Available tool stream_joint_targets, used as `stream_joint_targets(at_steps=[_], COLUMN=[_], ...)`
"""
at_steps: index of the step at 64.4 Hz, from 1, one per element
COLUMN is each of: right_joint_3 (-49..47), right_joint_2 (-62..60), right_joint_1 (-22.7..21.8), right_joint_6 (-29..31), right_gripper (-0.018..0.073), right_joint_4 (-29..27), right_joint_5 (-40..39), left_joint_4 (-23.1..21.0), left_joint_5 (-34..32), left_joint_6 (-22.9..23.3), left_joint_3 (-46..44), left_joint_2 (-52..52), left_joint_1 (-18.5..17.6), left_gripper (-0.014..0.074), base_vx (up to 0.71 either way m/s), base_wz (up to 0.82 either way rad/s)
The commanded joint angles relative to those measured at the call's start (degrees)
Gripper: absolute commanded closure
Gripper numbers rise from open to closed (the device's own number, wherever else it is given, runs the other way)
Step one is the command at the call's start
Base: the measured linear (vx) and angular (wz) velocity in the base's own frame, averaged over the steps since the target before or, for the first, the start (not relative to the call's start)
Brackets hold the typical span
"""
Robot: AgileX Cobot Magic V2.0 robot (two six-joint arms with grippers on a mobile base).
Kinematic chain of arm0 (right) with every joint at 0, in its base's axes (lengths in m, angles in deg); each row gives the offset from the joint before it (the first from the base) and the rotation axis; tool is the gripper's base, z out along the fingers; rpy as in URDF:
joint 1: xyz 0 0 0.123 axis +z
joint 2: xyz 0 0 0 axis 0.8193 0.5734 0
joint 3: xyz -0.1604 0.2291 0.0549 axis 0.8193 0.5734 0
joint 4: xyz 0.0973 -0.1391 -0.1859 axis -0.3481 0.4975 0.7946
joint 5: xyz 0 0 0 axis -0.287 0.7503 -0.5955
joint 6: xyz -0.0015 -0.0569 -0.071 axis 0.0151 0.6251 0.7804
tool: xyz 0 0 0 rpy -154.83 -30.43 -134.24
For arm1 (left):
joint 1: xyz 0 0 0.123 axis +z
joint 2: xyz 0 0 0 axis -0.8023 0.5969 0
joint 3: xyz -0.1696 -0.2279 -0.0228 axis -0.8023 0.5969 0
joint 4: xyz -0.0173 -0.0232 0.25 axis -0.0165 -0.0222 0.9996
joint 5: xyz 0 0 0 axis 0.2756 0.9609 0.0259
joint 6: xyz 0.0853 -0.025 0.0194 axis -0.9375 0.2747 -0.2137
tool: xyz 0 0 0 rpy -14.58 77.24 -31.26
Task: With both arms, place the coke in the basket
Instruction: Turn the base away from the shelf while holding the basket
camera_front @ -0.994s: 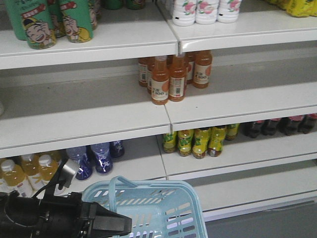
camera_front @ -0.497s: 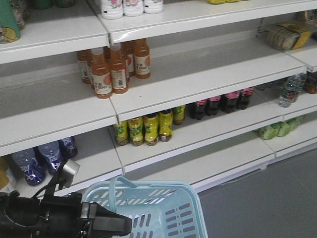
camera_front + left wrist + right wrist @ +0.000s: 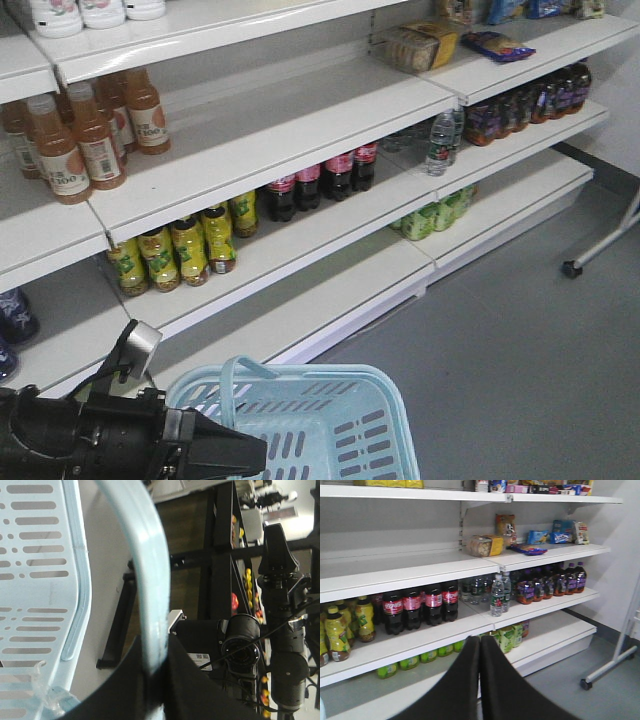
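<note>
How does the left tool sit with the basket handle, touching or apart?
Touching. The left wrist view shows the light blue basket handle running down into the left tool, pinched between its two black sides with no gap.

The left gripper (image 3: 250, 457) is matte black, tapering to a blunt wedge. Behind its jaws sits a ribbed black body with a silver-capped part (image 3: 141, 343) on top. The right gripper (image 3: 480, 647) shows two smooth black fingers (image 3: 457, 690) with curved outer edges.
</note>
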Motion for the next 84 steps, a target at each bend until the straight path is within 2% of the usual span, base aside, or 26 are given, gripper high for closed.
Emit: stream_joint_targets(at_steps=[1,84], right_joint_3=[0.44,0.44], right_joint_2=[-0.70,-0.70], right_joint_1=[-0.28,-0.28], right_joint_6=[0.37,0.37], right_gripper=[0.0569,0.0569], right_joint_4=[0.25,0.25], right_joint_5=[-4.16,-4.16], left_joint_4=[-4.95,-4.89], left_joint_5=[4.39,4.39], left_joint_6=[-0.50,-0.50], left_joint_3=[-0.95,-0.95], left_joint_2=[-2.00,-2.00], left_joint_1=[-0.42,-0.42], left_gripper=[0.0603,0.0603], base_vx=[-0.11,-0.08], base_wz=[-0.44,-0.39])
